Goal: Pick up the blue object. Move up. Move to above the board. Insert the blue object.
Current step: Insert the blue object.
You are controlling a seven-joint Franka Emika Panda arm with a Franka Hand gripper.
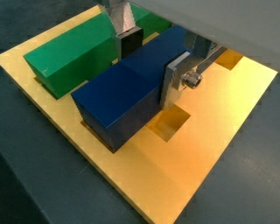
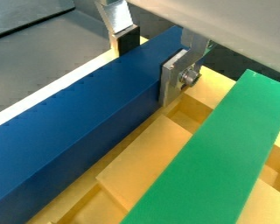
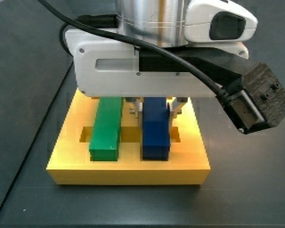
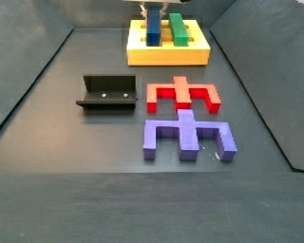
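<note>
The board (image 3: 127, 169) is sitting center frame in a side view w/ the blue object (image 3: 156, 134) lying in its groove beside the green bar (image 3: 106, 131). The gripper (image 1: 150, 59) is straddling the blue bar's far end, plates touching both sides, apparently clenched on it. It looks rigid, light, prob. slick-faced; grabbing across its narrow width looks best.

Gripper (image 1: 152, 54) pointing straight down, low over the board's far end; fingers (image 2: 178, 77) flank the blue bar; contact unclear.

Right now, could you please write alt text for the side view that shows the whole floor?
The pincer straddles a long blue bar beside a green bar on a thick yellow board; nearer lie a dark L-shaped fixture, a red piece and a purple piece.
</note>
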